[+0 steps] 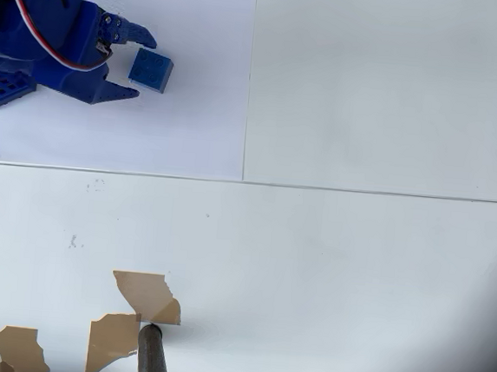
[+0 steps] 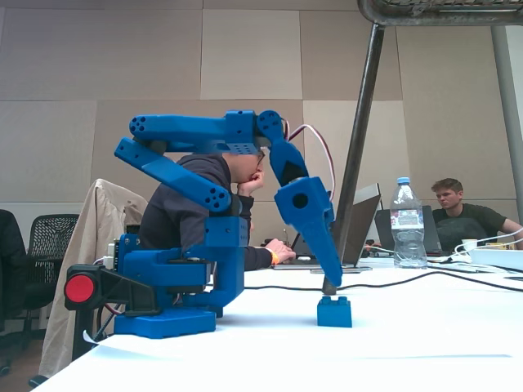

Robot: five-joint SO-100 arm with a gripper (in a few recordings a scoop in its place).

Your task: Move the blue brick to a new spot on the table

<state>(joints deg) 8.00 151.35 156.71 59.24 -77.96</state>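
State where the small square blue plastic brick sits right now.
In the overhead view, the small blue plastic brick sits upper left on the white table, between the blue gripper's open fingers.

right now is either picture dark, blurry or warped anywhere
Overhead view: bright and even, the table almost washed out, with a dark vignette in the bottom right corner; the brick between the open claw fingers looks a bit soft. Fixed view: the brick and claw are fairly sharp, daylight flat, shadows on the table faint.
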